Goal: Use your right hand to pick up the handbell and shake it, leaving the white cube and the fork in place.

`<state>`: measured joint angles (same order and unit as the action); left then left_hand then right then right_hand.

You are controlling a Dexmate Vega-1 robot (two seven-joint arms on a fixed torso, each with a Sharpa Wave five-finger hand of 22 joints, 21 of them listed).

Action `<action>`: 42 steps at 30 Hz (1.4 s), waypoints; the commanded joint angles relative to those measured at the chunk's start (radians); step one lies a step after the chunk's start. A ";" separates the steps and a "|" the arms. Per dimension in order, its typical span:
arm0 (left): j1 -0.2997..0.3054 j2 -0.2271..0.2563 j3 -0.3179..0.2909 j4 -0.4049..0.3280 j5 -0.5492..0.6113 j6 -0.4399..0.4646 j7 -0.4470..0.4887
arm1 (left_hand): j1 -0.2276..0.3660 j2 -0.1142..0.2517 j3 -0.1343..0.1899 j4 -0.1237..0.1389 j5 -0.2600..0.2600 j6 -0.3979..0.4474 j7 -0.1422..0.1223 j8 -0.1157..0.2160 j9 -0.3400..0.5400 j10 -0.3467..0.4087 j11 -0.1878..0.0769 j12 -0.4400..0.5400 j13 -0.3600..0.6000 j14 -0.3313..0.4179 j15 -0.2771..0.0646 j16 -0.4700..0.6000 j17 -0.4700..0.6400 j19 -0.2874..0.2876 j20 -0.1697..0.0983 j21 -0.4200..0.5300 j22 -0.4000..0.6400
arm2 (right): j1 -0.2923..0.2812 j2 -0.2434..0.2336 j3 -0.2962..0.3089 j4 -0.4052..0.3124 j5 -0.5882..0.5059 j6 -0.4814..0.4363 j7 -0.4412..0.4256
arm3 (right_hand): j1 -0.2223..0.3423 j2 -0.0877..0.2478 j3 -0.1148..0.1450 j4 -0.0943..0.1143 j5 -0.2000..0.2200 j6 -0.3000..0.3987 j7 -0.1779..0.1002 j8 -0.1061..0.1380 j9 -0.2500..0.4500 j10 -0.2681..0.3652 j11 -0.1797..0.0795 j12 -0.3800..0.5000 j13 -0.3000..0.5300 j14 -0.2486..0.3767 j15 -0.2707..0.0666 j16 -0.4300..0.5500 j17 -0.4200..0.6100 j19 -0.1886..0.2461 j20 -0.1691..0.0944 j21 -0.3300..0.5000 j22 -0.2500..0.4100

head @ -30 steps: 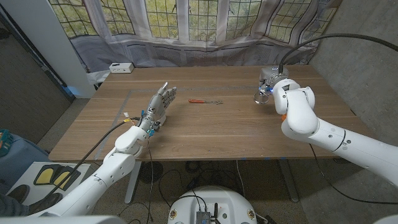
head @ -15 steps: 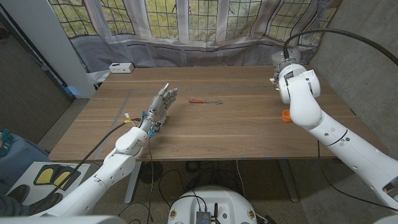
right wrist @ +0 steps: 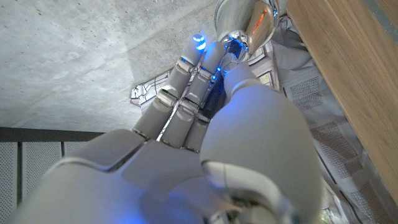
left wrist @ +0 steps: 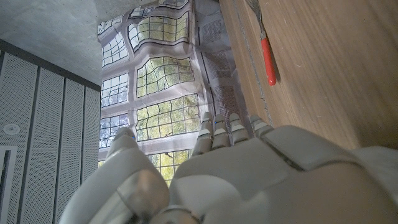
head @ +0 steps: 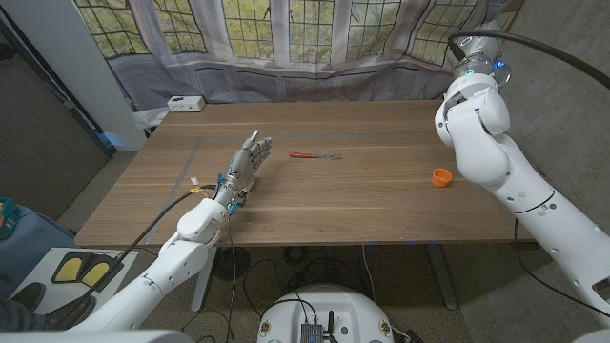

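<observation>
In the right wrist view my right hand (right wrist: 205,87) is lifted well off the table, its fingers closed around a shiny silver handbell (right wrist: 239,18) that sticks out past the fingertips. In the head view the right arm (head: 477,124) is raised at the table's far right and covers the hand. A fork (head: 315,154) with a red handle lies mid-table, also seen as the fork (left wrist: 268,59) just beyond my left hand. A white block (head: 185,103) sits at the far left corner. My left hand (head: 243,164) is held above the table with fingers stretched and holds nothing.
A small orange round thing (head: 439,177) lies on the wooden table (head: 362,205) below the raised right arm. A draped window backdrop runs behind the far edge, and a concrete wall stands at the right.
The right arm has risen from the table's right side, up and back, carrying the bell. The orange thing it covered is now in sight. The left hand has stayed put.
</observation>
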<state>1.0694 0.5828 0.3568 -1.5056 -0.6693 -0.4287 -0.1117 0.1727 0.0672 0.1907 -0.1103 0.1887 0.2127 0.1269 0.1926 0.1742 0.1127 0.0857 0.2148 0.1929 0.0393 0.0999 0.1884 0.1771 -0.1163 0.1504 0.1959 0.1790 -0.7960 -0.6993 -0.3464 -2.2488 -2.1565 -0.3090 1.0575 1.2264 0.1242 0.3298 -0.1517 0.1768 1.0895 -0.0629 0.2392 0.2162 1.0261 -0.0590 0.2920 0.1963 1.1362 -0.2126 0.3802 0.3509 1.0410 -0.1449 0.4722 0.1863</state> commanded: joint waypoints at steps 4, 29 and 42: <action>-0.010 0.000 0.008 0.001 0.004 0.013 0.000 | -0.006 -0.002 0.007 -0.003 -0.001 0.006 0.001 -0.001 0.006 0.006 0.001 -0.002 0.003 0.001 0.002 0.000 0.003 -0.005 -0.001 0.002 0.002 | -0.029 0.213 0.047 0.015 0.137 -0.082 0.060 | 0.001 0.009 0.007 0.003 0.001 0.002 -0.002 0.000 0.005 0.056 0.044 0.006 0.028 0.007 -0.002 -0.009 0.006 -0.002 0.000 0.010 0.001; -0.040 0.016 0.007 0.019 -0.016 0.058 -0.028 | -0.007 -0.002 0.007 -0.003 0.000 0.014 -0.002 0.000 0.006 0.017 0.001 0.001 0.003 0.004 0.004 0.001 0.003 -0.004 -0.002 0.003 0.002 | -0.143 0.345 -0.018 0.035 0.779 -0.250 -0.237 | -0.003 0.009 0.009 0.002 0.001 -0.001 0.009 -0.002 0.006 0.059 0.053 0.004 0.032 0.010 -0.001 -0.018 0.013 -0.004 0.009 0.021 0.000; -0.023 0.026 -0.002 0.004 -0.009 0.055 -0.008 | -0.007 -0.002 0.007 -0.003 0.000 0.013 -0.002 -0.001 0.006 0.018 0.001 0.000 0.003 0.003 0.002 0.001 0.003 -0.005 0.000 0.003 0.002 | -0.221 0.371 0.106 0.019 1.678 -0.170 -0.653 | 0.000 0.013 0.011 0.000 0.001 -0.003 0.026 -0.004 0.007 0.062 0.062 0.004 0.036 0.013 0.004 -0.020 0.021 -0.007 0.019 0.028 0.001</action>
<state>1.0361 0.6027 0.3611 -1.4926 -0.6779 -0.3739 -0.1285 0.1727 0.0672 0.1907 -0.1103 0.1887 0.2217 0.1286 0.1926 0.1796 0.1270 0.0892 0.2148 0.1929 0.0393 0.0999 0.1885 0.1771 -0.1163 0.1504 0.1959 0.1790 -0.9634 -0.3490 -0.3150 -2.2233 -1.3820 -0.5328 0.7003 1.2248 0.1257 0.3315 -0.1500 0.1730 1.0814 -0.0419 0.2392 0.2211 1.0256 -0.0585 0.2902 0.1964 1.1397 -0.2088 0.3599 0.3692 1.0305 -0.1338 0.4958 0.1863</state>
